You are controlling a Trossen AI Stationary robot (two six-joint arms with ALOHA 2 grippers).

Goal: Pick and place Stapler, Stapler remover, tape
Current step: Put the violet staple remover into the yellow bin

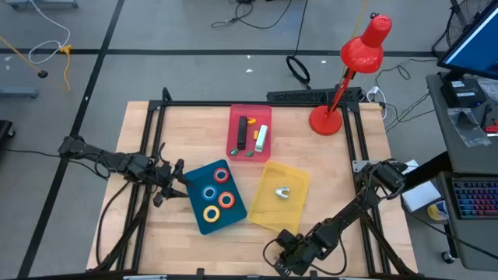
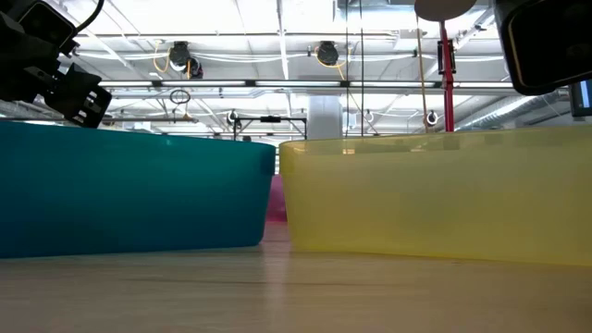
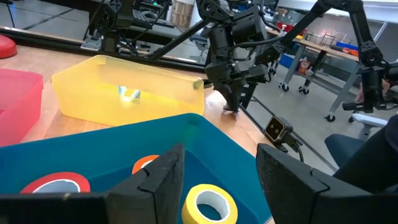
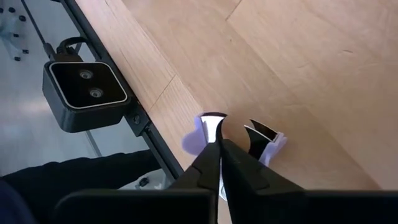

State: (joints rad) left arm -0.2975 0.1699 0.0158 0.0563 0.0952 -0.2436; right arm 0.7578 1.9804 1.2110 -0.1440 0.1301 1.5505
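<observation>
The 4 tape rolls (image 1: 217,194) lie flat in the blue tray (image 1: 199,218) at the table's middle-left: 1 blue, 1 yellow (image 3: 208,203) and 2 red-orange. Each ring's hole faces straight up, so its axis is vertical and no side leads. They look light and stiff, with smooth rims that may slip; a pinch across the wall, 1 finger in the hole and 1 outside, seems the safest hold.

The stapler (image 1: 242,134), a dark bar, lies in the pink tray (image 1: 233,117) with its long axis running from the table's far edge toward the near one. It is probably the heaviest and hardest item, best taken across its narrow width near the middle. A pale block (image 1: 262,138) lies parallel beside it.

The stapler remover (image 1: 282,191), small and metallic, sits in the yellow tray (image 1: 299,180); its 2 prongs appear to point toward the right. It is likely light, springy and slick, so a grip across its body rather than the prongs seems wise.

The left gripper (image 1: 173,176) hovers at the blue tray's left edge, fingers (image 3: 163,178) apart and holding nothing. The right gripper (image 1: 289,258) is low at the table's near edge, just beyond the yellow tray, fingers closed together with nothing between them.
</observation>
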